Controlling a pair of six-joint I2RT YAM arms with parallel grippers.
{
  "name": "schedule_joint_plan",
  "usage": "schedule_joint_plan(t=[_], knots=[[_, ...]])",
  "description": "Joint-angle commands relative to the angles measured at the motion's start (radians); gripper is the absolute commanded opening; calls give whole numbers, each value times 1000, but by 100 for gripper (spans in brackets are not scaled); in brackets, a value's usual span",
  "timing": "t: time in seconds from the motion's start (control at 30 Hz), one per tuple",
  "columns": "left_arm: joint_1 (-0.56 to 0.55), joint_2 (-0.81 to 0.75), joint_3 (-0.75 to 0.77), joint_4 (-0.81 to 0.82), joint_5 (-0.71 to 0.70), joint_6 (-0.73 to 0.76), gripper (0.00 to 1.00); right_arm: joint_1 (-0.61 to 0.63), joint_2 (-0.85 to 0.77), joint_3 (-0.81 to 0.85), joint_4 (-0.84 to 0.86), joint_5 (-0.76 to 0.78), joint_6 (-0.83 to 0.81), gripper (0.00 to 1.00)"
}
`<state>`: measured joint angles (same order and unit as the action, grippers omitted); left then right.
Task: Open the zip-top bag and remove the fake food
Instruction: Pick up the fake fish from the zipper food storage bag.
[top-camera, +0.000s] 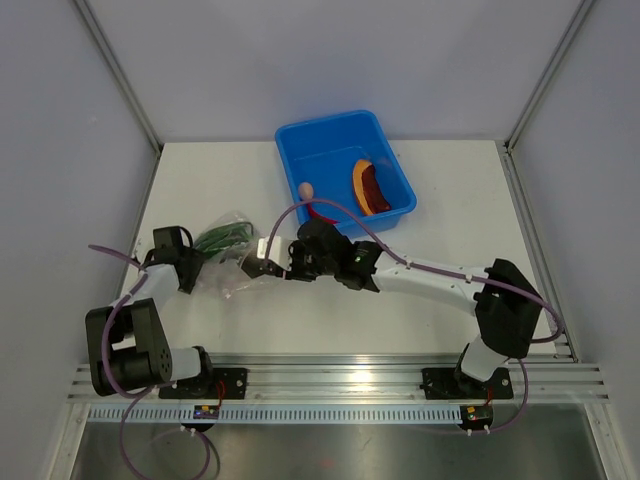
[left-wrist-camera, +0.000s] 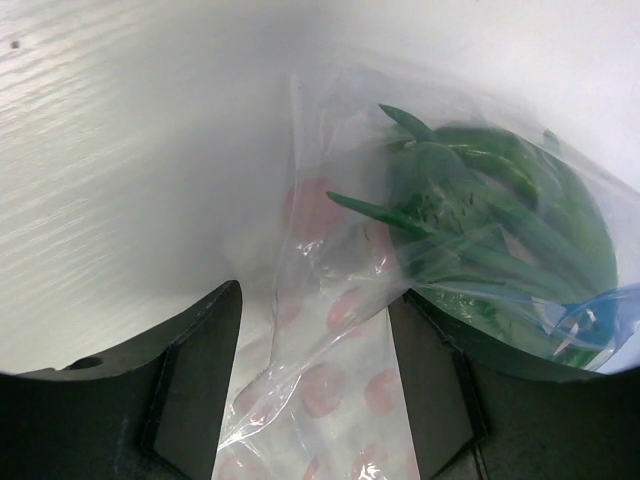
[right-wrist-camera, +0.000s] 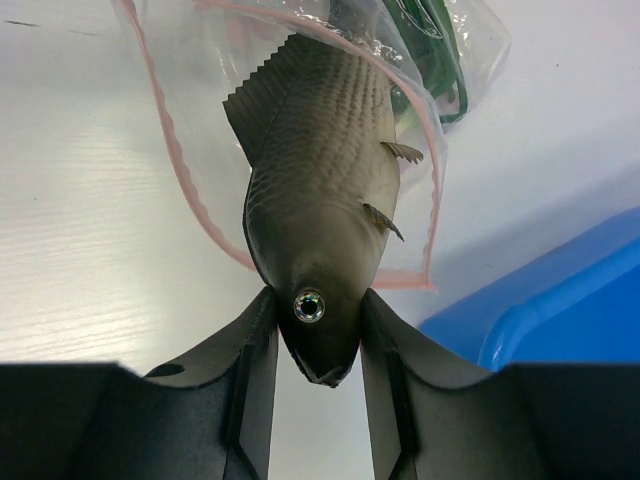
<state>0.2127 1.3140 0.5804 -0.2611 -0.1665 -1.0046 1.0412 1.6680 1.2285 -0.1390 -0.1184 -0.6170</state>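
Two arms meet at the left middle of the top view, over a white table (top-camera: 440, 210). The right pincer (right-wrist-camera: 318, 345) is pinching the head of a grey fish (right-wrist-camera: 320, 200), one finger on each side just below its eye. The fish's tail end lies inside the open mouth of the clear bag (top-camera: 225, 245), whose pink zip strip (right-wrist-camera: 180, 170) loops around the body in the upper half of the right wrist view. The left pincer (left-wrist-camera: 315, 390) has its fingers spread to either side of the bag's other end, with crinkled plastic filling the gap. Whether they squeeze it I cannot tell. Green toy vegetables (left-wrist-camera: 480, 220) sit inside the bag at the right of that view. A blue tub (top-camera: 300, 140) stands at upper centre, holding an orange slice (top-camera: 368, 186), with a pale egg (top-camera: 307, 189) at its lower left corner.
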Motion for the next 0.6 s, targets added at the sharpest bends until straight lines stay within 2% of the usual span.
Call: schedule_joint_plan(t=[0.0, 0.23, 0.43, 0.57], knots=[[10, -28, -25, -55, -76, -23, 64, -13, -108, -14, -8, -33, -12, 29], [17, -22, -25, -56, -64, -20, 64, -52, -238, -69, -68, 22, -29, 28], [19, -22, -25, -53, -59, -15, 64, -164, -395, -175, 48, 49, 16, 28], [19, -16, -27, -44, -48, -14, 63, -199, -422, -224, 188, 192, 80, 28]])
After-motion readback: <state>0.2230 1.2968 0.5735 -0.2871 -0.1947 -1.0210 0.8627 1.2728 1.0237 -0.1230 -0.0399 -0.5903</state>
